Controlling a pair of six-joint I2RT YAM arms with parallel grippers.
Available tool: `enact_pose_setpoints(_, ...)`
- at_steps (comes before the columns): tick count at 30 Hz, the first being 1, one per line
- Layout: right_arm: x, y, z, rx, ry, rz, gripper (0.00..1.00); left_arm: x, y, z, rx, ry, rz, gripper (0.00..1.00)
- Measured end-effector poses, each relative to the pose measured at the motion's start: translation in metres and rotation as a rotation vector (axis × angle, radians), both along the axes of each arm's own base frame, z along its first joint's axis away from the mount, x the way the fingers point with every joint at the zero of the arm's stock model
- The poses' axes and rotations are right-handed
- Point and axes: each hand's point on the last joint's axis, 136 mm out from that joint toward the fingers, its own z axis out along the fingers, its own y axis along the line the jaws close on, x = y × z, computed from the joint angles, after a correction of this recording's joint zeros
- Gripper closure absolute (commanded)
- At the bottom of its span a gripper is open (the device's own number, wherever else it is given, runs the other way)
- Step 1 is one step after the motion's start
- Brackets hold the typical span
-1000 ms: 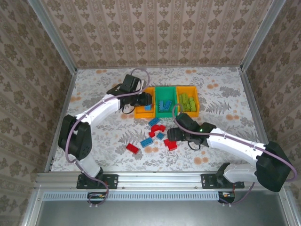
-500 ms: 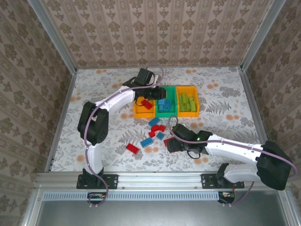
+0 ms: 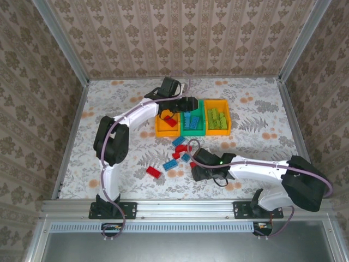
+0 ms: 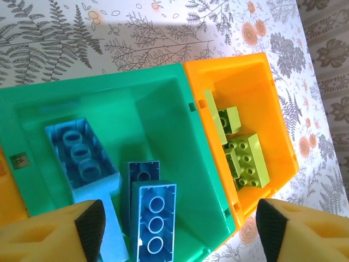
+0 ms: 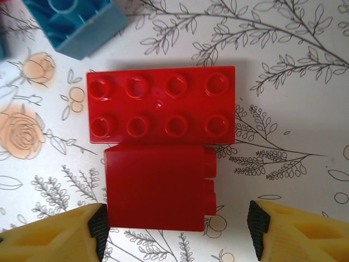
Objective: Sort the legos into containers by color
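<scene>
While the left gripper (image 4: 181, 226) hangs spread above the green bin (image 4: 158, 93), whose sticker (image 4: 19, 160) seems too blurred to read, the right gripper (image 5: 177, 226), fingers apart, flanks a red brick (image 5: 155, 185).

Blue legos (image 4: 154, 215) in green bin (image 4: 158, 87), red legos (image 5: 161, 112) loose

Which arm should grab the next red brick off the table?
Right. The right tool is open with its fingers on either side of a loose red brick, while the left tool hangs open over the green bin, away from the loose bricks.
</scene>
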Motion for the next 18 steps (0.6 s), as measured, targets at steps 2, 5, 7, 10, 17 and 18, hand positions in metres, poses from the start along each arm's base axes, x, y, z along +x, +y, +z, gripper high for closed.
enact_pose_setpoints(2, 0.000, 0.000, -0.004, -0.014, 0.006, 0.000, 0.34, -0.004, 0.005, 0.003, 0.004, -0.008, 0.004, 0.01)
enact_pose_setpoints(5, 0.002, 0.001, -0.011, -0.041, 0.020, 0.002, 0.40, -0.010, 0.014, 0.011, 0.005, -0.021, 0.014, 0.00)
enact_pose_setpoints(7, 0.004, 0.004, -0.013, -0.051, 0.026, 0.002, 0.47, -0.012, 0.023, 0.018, -0.001, -0.032, 0.028, 0.00)
enact_pose_setpoints(10, 0.006, 0.008, -0.013, -0.056, 0.020, 0.007, 0.59, -0.013, 0.043, 0.024, -0.004, -0.044, 0.060, 0.00)
enact_pose_setpoints(17, 0.013, 0.021, 0.003, -0.006, -0.019, 0.019, 0.69, -0.015, 0.096, 0.023, 0.034, -0.051, 0.157, 0.00)
enact_pose_setpoints(18, 0.014, 0.023, 0.008, 0.009, -0.030, 0.022, 0.69, -0.016, 0.104, 0.023, 0.042, -0.054, 0.172, 0.00)
